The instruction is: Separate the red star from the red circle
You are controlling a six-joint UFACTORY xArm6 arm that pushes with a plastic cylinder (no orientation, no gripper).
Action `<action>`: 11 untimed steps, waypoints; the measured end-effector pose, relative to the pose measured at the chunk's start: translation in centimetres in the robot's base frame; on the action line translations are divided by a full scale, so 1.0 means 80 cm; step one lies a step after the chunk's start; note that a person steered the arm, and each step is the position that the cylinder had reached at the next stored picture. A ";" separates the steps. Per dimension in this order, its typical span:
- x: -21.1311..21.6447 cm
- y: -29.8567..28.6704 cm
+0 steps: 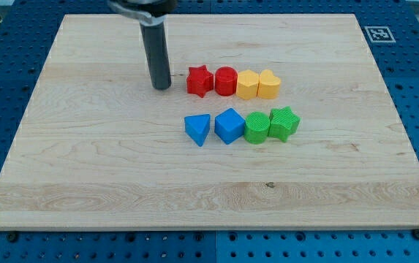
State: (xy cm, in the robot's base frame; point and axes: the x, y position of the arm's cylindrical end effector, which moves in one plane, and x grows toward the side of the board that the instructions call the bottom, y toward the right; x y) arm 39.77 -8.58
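You have two rows of small plastic blocks near the middle of the pale wooden board (85,183). In the upper row, from the view's left to right, sit the red star-shaped block (199,81), the red round block (225,81), a yellow block (248,85) of unclear shape and a yellow heart-like block (269,85). These four stand packed side by side, and the red star looks to be touching the red circle at its 3 o'clock side. So nothing of the separation is done yet, as far as you can judge.

Below them, at about 6 o'clock from the red pair, lie a blue triangular block (197,128), a blue cube-like block (229,125), a green round block (257,127) and a green star-like block (284,123).

There are no jaws here to release or clench: the arm ends in a plain dark rod. My tip (161,87) rests on the board at 9 o'clock of the red star, near it but with a gap of bare wood between.

From that side a push toward 3 o'clock would only press the star harder into the circle. You will likely need to bring the tip round to the star's 12 or 6 o'clock side, near the seam, and slide the star off on its own.
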 end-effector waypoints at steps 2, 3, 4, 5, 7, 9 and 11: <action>0.049 0.048; 0.050 0.084; 0.050 0.108; 0.050 0.125; 0.025 0.136; 0.005 0.126; -0.013 0.108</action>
